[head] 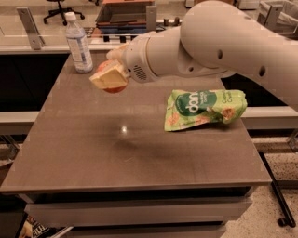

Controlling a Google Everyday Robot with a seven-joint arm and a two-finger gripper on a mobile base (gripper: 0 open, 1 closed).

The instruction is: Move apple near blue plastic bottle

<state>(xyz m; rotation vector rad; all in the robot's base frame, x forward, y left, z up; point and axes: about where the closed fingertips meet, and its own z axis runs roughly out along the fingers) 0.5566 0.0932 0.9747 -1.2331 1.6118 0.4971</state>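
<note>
1. We see the hand point(110, 79) up off the bench point(84, 158), over its far part. It sits at the end of a thick white arm point(219, 42) that comes in from the picture's right.
2. Hand state: the cream-coloured fingers point(103, 77) are closed round the apple point(114, 88), only as wide apart as the fruit allows. It has hold of nothing else.
3. The apple's red-orange skin shows under the fingers & a bit above them. The rest is covered by the hand.
4. So the apple hangs in the air w/ the hand, not touching the bench. A soft shadow point(135, 148) lies on the bench below the hand & nearer the camera.
5. Blue plastic bottle point(79, 44): upright on the bench, beyond the hand & to its picture-left, close to the far edge. White cap, clear body, pale label. It is near the hand but apart from it; we see a strip of bench btwn bottle & apple.
6. Green snack bag point(205, 108): lies flat on the bench to the picture-right of the hand & nearer the camera, below the arm. It is well apart from the apple, & farther still from the bottle.
7. A small bright glint point(124, 129) sits on the bench top, below the hand & toward the camera, btwn the shadow & the bag's near corner.
8. Bkgd, beyond the hand & past the far edge of the bench: a dark tray point(123, 18) on a counter, & the base of an office chair point(60, 8) farther off to the picture-left. We can't make out what the tray holds.
</note>
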